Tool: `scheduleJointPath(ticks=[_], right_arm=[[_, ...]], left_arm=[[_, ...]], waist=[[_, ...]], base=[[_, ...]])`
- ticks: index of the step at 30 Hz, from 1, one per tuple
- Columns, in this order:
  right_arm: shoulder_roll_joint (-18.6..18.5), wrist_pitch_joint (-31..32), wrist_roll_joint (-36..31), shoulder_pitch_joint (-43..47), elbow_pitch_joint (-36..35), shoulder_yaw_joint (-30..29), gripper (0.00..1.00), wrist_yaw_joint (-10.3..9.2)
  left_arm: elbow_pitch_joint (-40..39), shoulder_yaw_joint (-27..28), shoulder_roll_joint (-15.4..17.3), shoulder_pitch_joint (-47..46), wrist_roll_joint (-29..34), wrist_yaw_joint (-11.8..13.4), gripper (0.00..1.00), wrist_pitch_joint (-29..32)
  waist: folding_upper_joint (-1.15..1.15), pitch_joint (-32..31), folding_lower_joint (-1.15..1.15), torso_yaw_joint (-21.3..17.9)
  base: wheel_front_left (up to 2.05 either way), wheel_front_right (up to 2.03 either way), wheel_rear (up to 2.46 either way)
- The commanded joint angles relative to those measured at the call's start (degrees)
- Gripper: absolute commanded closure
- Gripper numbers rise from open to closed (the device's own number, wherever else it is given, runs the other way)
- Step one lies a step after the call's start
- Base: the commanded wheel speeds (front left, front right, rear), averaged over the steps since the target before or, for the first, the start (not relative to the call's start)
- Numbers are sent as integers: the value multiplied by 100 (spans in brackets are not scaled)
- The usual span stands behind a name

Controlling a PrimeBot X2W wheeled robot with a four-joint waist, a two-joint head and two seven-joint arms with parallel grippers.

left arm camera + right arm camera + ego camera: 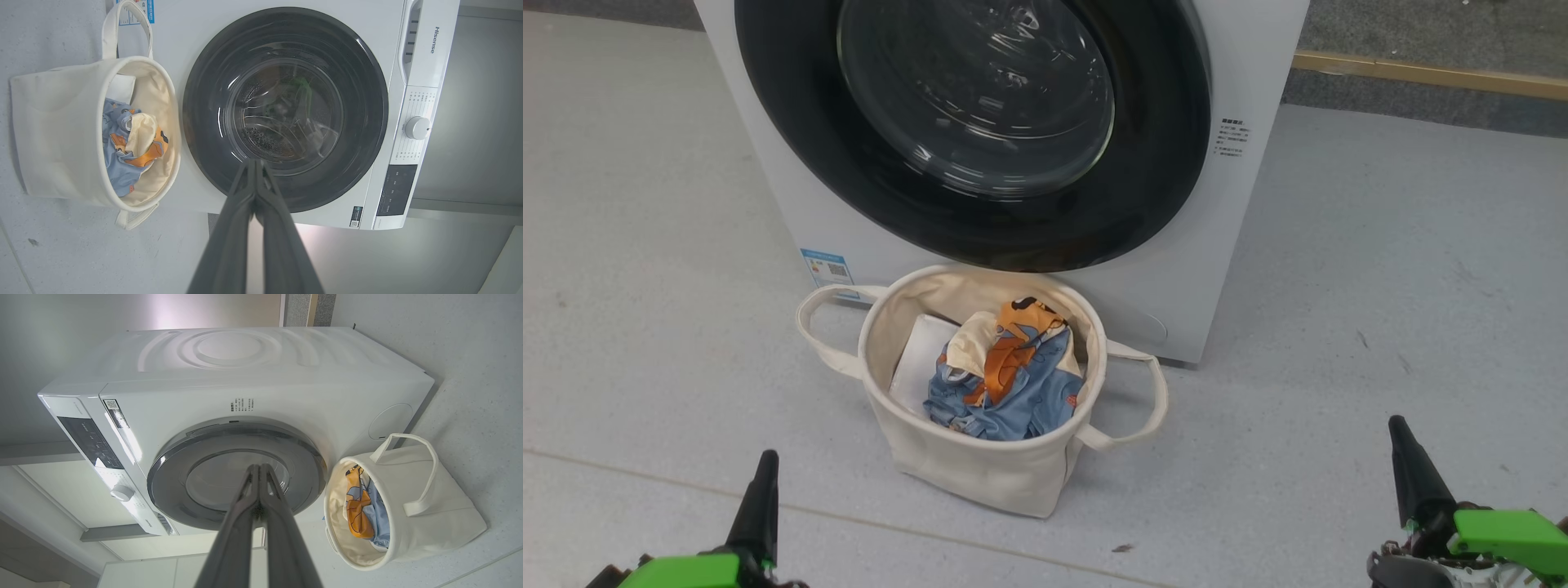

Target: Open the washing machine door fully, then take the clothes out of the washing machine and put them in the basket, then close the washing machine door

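The washing machine [1241, 212] stands ahead with its round black-rimmed door [972, 131] shut flat against the front; the door [286, 110] [237, 473] also appears in both wrist views. In front of it sits the cream basket [980, 465] holding the blue and orange clothes [1005, 376], beside a flat white sheet. The basket [53, 130] [408, 506] and clothes [126, 151] [363, 506] show in the wrist views too. My left gripper [766, 461] [255, 163] is shut and empty at lower left. My right gripper [1398, 429] [259, 467] is shut and empty at lower right. Both hang well back from the basket.
Grey floor [1380, 286] surrounds the machine and basket. A wooden strip [1429, 75] runs along the back right. The machine's control panel and dial [416, 127] sit at its top.
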Motion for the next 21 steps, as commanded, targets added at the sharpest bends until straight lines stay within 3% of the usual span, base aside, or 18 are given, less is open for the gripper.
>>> scheduleJointPath(ticks=[1, 21], right_arm=[[-66, 48, 33, -280, -179, 114, 100, 1], [-66, 48, 33, -280, -179, 114, 100, 1]], left_arm=[[-153, 194, 33, -256, -19, -41, 100, 45], [-153, 194, 33, -256, -19, -41, 100, 45]], waist=[[0, 0, 0, 0], [0, 0, 0, 0]], base=[[0, 0, 0], [0, 0, 0]])
